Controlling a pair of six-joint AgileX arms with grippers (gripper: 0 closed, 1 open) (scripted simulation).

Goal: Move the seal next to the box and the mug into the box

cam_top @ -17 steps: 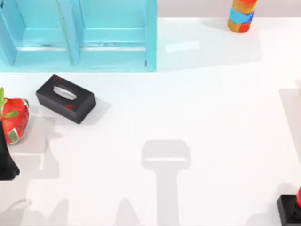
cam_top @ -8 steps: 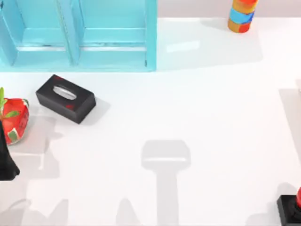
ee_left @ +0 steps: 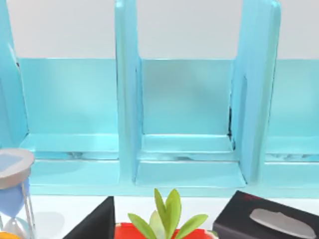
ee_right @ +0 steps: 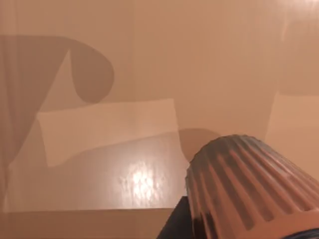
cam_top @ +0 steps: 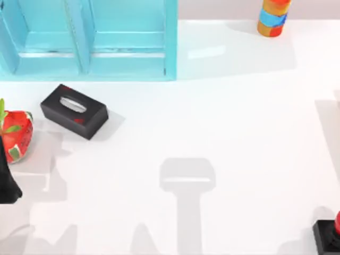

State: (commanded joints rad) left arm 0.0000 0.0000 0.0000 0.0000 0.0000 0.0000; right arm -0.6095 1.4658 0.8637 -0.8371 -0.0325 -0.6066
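Observation:
The seal [cam_top: 328, 235], a black block with a red knob, stands at the table's front right corner, cut off by the picture's edge. The teal box [cam_top: 90, 40] with open compartments fills the back left, and its compartments [ee_left: 187, 124] face the left wrist view. My left arm [cam_top: 6, 183] sits parked at the left edge, and a black part of its gripper [ee_left: 94, 223] shows in the left wrist view. The right wrist view holds a ribbed brownish cylinder [ee_right: 249, 191] with a black piece [ee_right: 174, 221] at its foot. I cannot tell whether that is the mug.
A black tissue box [cam_top: 74, 111] lies in front of the teal box. A red pot with green leaves [cam_top: 16, 135] stands at the left edge, with an hourglass [ee_left: 12, 194] beside it. An orange-and-blue striped cylinder [cam_top: 273, 18] stands at the back right.

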